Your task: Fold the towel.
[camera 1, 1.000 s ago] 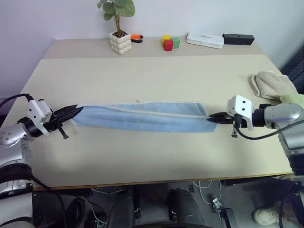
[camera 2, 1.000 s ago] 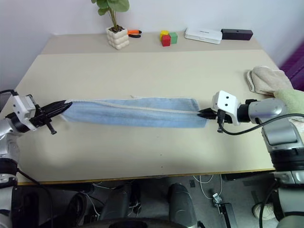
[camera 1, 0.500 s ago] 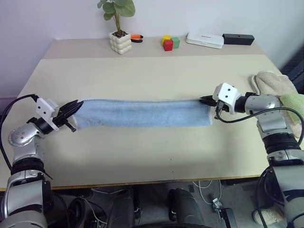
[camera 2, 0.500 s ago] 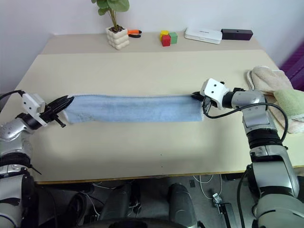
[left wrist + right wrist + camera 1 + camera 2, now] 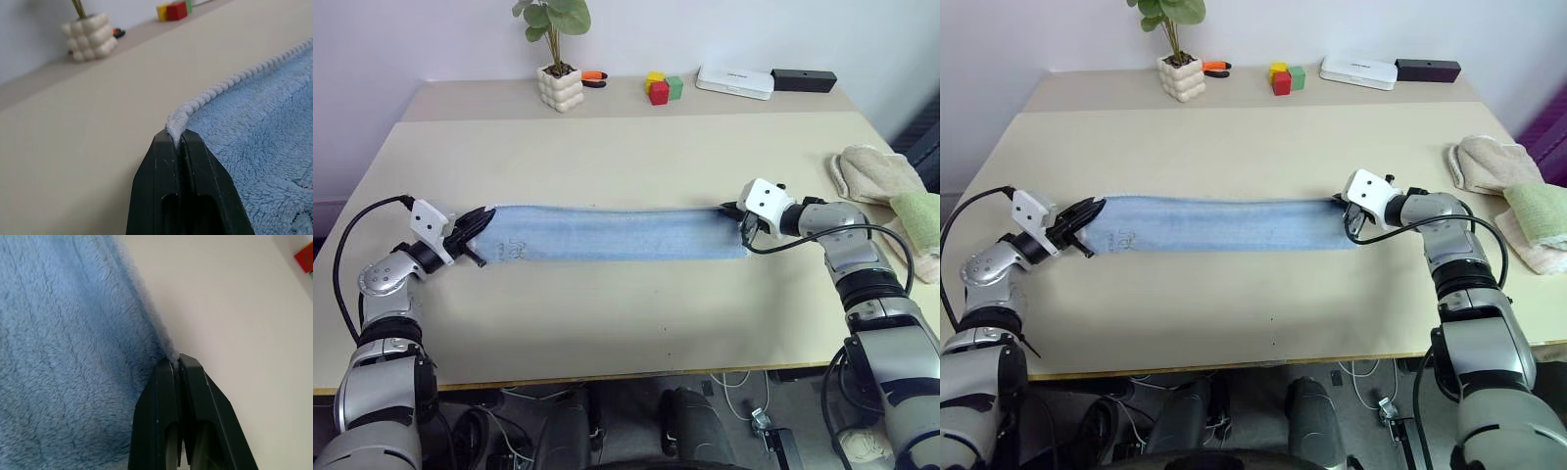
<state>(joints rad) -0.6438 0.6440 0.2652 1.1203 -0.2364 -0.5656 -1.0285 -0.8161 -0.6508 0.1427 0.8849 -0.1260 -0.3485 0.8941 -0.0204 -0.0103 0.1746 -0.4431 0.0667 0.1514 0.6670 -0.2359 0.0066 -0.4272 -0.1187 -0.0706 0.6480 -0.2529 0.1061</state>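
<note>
The light blue towel (image 5: 607, 233) lies in a long narrow band across the middle of the table (image 5: 626, 147), its small dark logo near its left end. My left gripper (image 5: 483, 216) is shut on the towel's left far corner; the left wrist view shows the whitish hem (image 5: 230, 83) pinched between the black fingers (image 5: 161, 161). At the other end my right gripper (image 5: 728, 209) is shut on the towel's right far corner, with the terry cloth (image 5: 63, 357) beside its fingers (image 5: 195, 391).
Beige cloth (image 5: 873, 172) and pale green cloth (image 5: 920, 213) lie at the table's right edge. Along the back stand a potted plant (image 5: 560, 80), orange-handled tool (image 5: 595, 77), coloured blocks (image 5: 662, 88), a white box (image 5: 734, 82) and a black box (image 5: 804, 80).
Both grippers have carried the towel's far edge away from me and down; the towel, slung between them before, now lies flat as a neater band. Both hands drew slightly inward.
</note>
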